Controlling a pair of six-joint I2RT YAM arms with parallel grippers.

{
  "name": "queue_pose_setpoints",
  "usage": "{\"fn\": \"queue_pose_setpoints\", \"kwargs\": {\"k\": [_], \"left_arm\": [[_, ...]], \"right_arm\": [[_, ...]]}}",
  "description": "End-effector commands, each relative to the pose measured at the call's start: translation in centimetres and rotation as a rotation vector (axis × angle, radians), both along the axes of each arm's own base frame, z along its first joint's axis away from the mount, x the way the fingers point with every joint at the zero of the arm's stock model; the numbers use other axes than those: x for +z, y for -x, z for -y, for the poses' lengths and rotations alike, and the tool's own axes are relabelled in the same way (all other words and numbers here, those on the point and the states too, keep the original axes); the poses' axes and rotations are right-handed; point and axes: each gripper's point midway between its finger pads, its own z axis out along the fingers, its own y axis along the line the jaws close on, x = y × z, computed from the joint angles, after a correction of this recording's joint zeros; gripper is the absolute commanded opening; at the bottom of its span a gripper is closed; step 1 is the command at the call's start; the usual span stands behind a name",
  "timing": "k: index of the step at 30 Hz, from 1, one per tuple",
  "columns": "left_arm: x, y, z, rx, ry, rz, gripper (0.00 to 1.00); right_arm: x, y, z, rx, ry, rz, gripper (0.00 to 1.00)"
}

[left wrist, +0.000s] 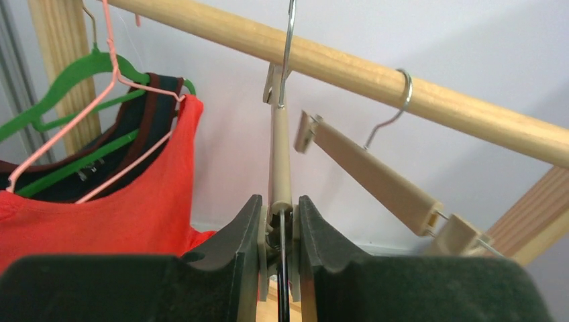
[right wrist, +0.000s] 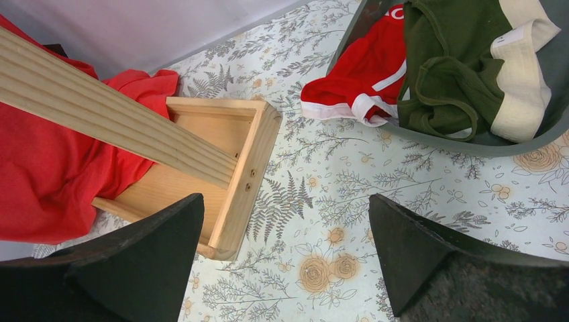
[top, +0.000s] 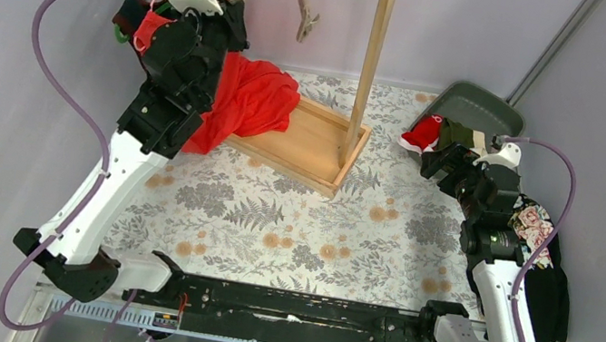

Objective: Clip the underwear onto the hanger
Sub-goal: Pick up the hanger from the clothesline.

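My left gripper (left wrist: 280, 225) is shut on the clip of a beige clip hanger (left wrist: 280, 157) that is lifted off the wooden rail (left wrist: 349, 67). A second beige clip hanger (left wrist: 372, 176) hangs aslant to its right, also in the top view (top: 304, 6). The red briefs (right wrist: 359, 74) and the olive green briefs (right wrist: 449, 74) with a cream waistband lie bunched in a grey tray (right wrist: 537, 139) at the table's right back (top: 475, 106). My right gripper (right wrist: 285, 248) is open and empty above the floral cloth, short of the tray.
A large red tank top (top: 246, 102) hangs on a pink wire hanger (left wrist: 114, 87) beside a green hanger (left wrist: 67, 80) and drapes into the wooden rack's base (top: 313, 141). A black floral cloth (top: 538, 228) lies under the right arm.
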Motion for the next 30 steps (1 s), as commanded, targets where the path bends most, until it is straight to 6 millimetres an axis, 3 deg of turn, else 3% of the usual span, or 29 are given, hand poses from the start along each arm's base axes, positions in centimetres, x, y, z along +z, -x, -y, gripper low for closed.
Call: {"fn": "queue_pose_setpoints", "kwargs": {"k": [1, 4, 11, 22, 25, 30], "left_arm": [[3.5, 2.8, -0.3, -0.070, 0.113, 0.135, 0.00], [2.7, 3.5, 0.0, -0.102, 0.128, 0.110, 0.00], [-1.4, 3.5, 0.1, -0.109, 0.159, 0.010, 0.00], [-10.7, 5.9, -0.3, -0.123, 0.243, -0.150, 0.00], [-12.3, 7.1, -0.7, -0.131, 0.286, -0.161, 0.00], [-14.2, 8.6, 0.2, -0.211, 0.341, -0.178, 0.00]], "right_arm": [[1.6, -0.2, 0.1, -0.002, -0.008, 0.057, 0.99], [1.8, -0.2, 0.0, 0.000, -0.010, 0.064, 0.99], [2.0, 0.1, 0.0, 0.000, -0.011, 0.069, 0.99], [1.4, 0.1, -0.1, 0.009, -0.007, 0.051, 0.99], [1.4, -0.1, -1.0, 0.062, -0.009, 0.040, 1.00], [0.7, -1.0, -4.3, 0.245, -0.072, -0.003, 0.99]]}}
